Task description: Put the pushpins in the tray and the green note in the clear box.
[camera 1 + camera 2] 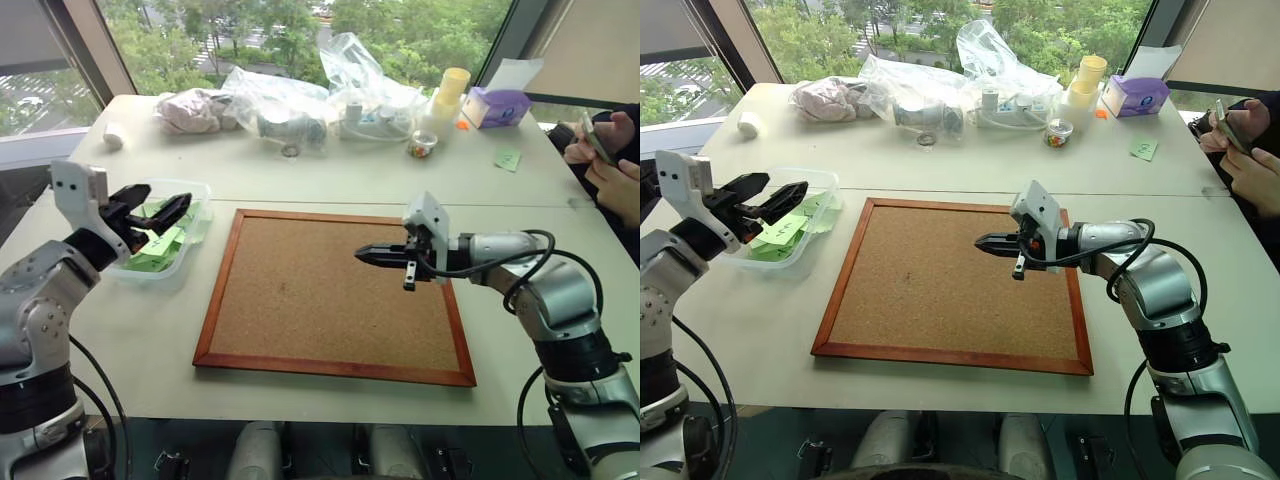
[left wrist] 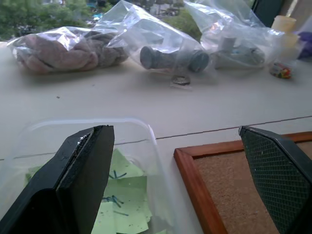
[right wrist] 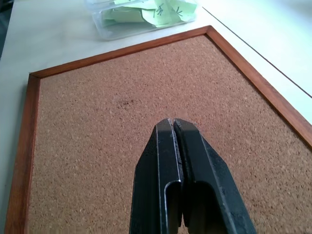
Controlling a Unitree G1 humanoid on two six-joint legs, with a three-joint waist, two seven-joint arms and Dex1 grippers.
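We see our left gripper (image 1: pixel 165 210) spread wide over the clear box (image 1: pixel 196 190) at the table's left edge, our right gripper (image 1: pixel 368 254) closed and empty above the corkboard (image 1: pixel 300 300).

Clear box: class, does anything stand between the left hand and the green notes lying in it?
Nothing visible does. The left hand, open, hangs just above the clear box, whose top is uncovered, and the green notes lie exposed right below its fingers.

Rough cork board (image 1: pixel 330 295), glossy wood frame (image 1: pixel 218 293)

Corkboard (image 1: pixel 335 295), plastic bags (image 1: pixel 300 95), tissue box (image 1: pixel 498 105)
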